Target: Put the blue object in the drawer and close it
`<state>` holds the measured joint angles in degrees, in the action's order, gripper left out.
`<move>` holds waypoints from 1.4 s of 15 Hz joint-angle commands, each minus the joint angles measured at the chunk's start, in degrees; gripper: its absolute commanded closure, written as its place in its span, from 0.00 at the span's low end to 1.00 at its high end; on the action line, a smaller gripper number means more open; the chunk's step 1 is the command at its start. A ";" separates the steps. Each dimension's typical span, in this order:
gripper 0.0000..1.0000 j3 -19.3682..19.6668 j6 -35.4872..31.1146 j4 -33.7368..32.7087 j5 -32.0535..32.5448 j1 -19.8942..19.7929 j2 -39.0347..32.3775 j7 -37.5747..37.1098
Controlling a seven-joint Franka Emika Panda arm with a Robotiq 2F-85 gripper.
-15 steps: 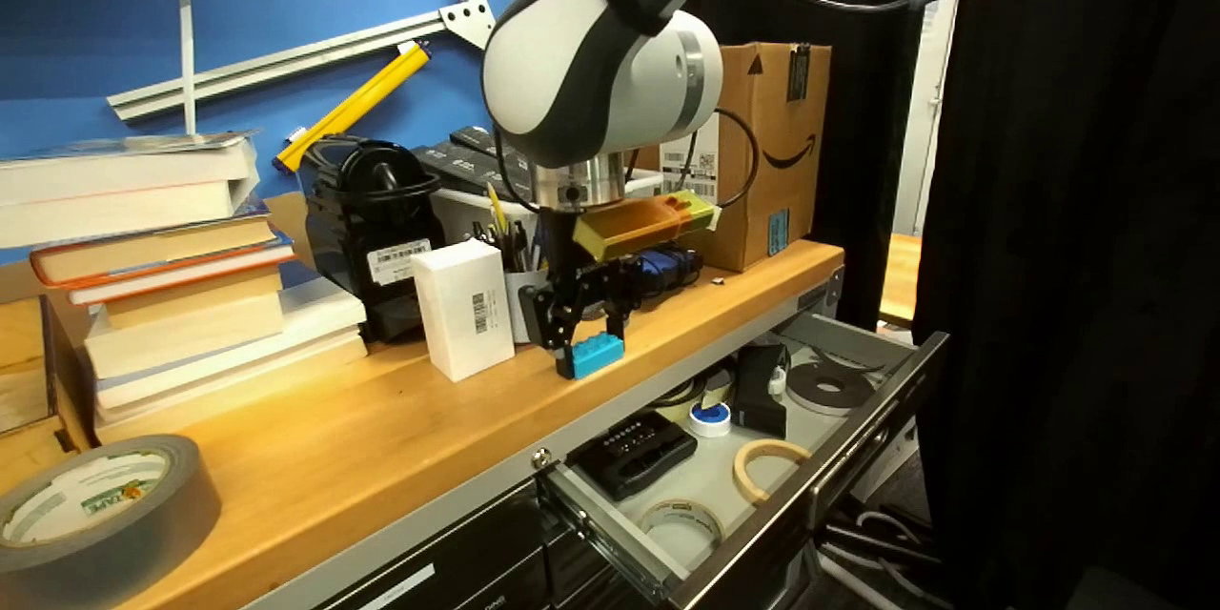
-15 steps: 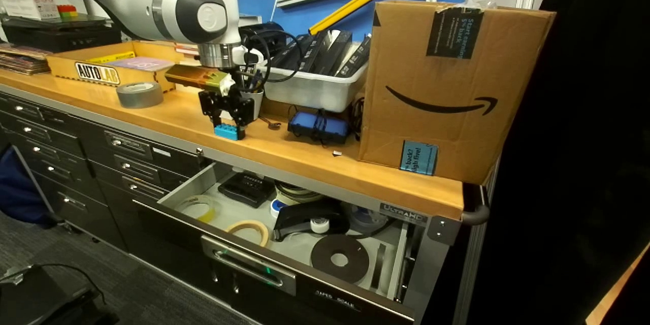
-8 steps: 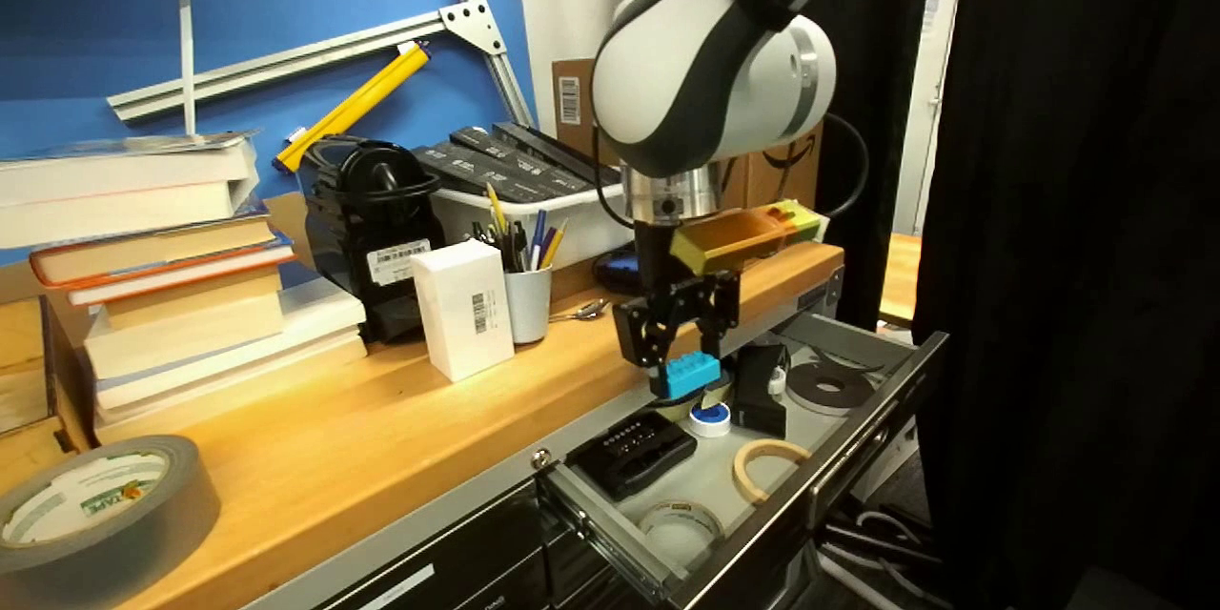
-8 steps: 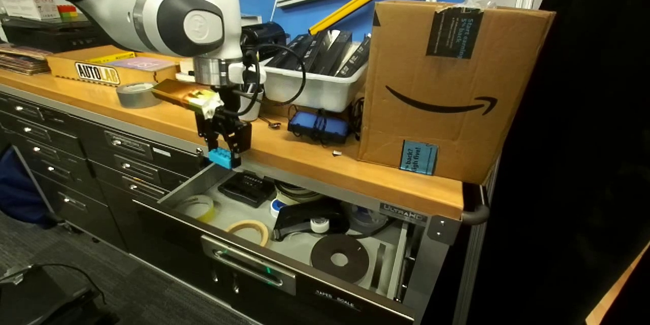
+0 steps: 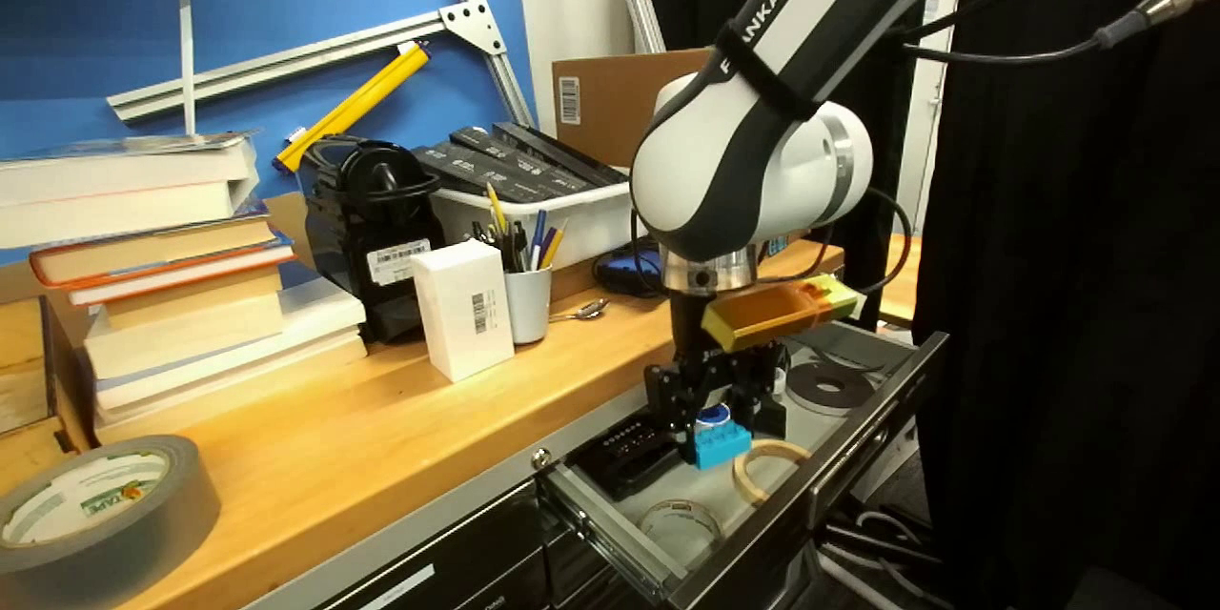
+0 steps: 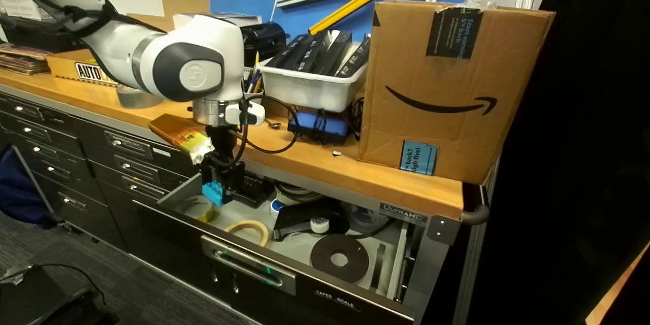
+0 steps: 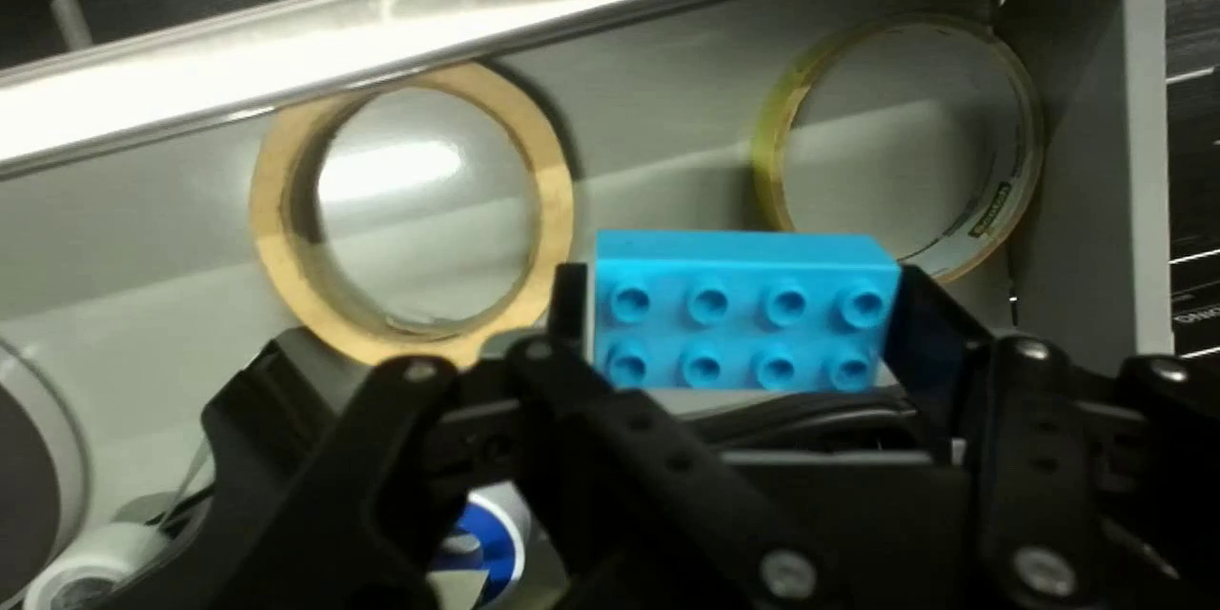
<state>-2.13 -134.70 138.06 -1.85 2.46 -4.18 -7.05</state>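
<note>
The blue block (image 5: 721, 445) is a studded toy brick. It also shows in an exterior view (image 6: 212, 194) and in the wrist view (image 7: 743, 319). My gripper (image 5: 720, 429) points down and is opening around the block at its two ends. A thin light strip shows beside one fingertip in the wrist view. The drawer (image 5: 815, 474) is pulled open, and its front panel shows in an exterior view (image 6: 315, 284). The gripper and block are over the drawer's inside, low, near its left end in both exterior views. How far the block is above the drawer floor is unclear.
The drawer holds a tan tape ring (image 6: 250, 228), a clear tape roll (image 7: 901, 143), a black tape dispenser (image 6: 310, 218), a black box-like device (image 5: 634, 453) and a dark roll (image 6: 339, 259). The wooden tabletop edge (image 6: 304, 162) stands above and behind the drawer.
My gripper has carried the blue block from above the tabletop, outward past its edge and then down into the drawer space. The drawer has stayed open and has not moved.
</note>
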 commanded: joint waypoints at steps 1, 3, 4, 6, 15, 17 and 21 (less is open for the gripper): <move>0.00 -0.04 1.15 0.58 -1.61 -0.26 0.86 1.85; 0.00 0.58 2.72 1.78 -1.15 -0.95 3.28 2.97; 0.00 1.02 3.32 2.58 -1.32 -1.48 4.61 4.21; 0.00 2.01 6.57 3.53 -0.14 -2.29 6.69 5.64; 0.00 3.33 21.09 4.24 7.13 -3.74 1.33 10.67; 0.00 3.09 19.12 5.12 6.44 -3.57 -0.97 11.16; 0.00 2.81 6.71 7.35 3.54 -3.14 -3.26 3.97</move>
<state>1.00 -119.32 143.61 4.50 -1.04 -7.10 0.87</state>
